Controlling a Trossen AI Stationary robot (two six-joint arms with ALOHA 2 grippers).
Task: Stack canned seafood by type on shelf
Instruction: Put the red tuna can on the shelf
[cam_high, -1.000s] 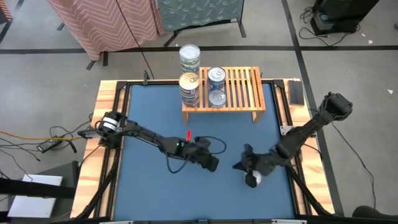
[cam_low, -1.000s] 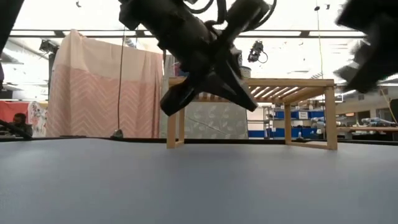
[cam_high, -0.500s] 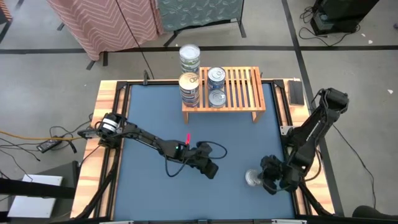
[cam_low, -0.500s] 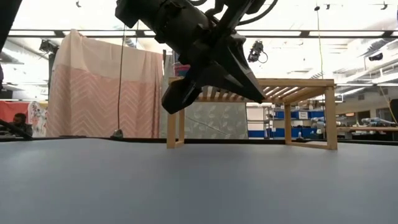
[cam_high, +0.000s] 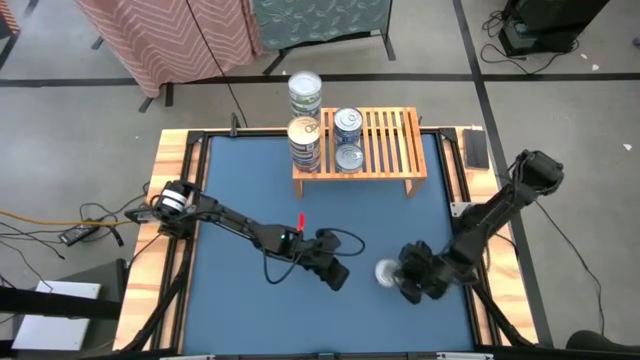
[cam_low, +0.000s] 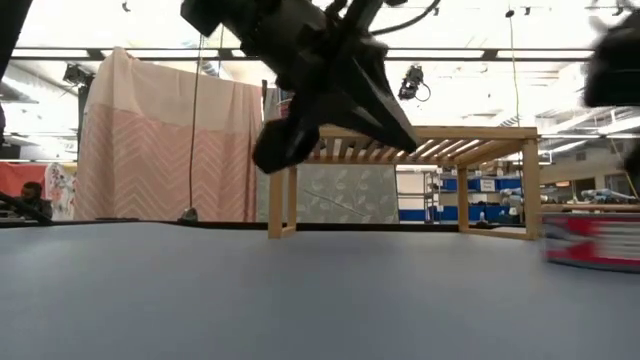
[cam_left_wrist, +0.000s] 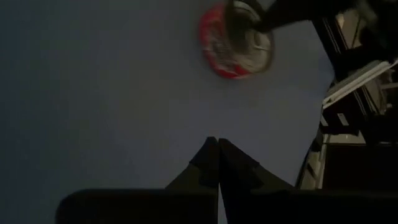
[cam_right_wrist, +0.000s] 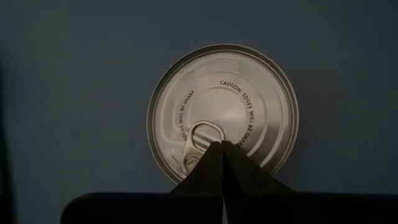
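At lower right of the high view, a lone red-labelled tin (cam_high: 387, 272) is covered from above by the right gripper (cam_high: 408, 280), fingers pressed together and empty, probably to nudge it, while the left gripper (cam_high: 338, 276), likewise closed and empty, is parked mid-bench (cam_high: 240, 180) beside it.

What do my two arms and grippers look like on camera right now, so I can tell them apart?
Both arms are dark and slender with rounded joints. The left arm has a small red mark and a thin black cable looping beside the left gripper. The right arm shows no red mark; the right gripper is bulky and black. Both grippers' fingers taper to points.
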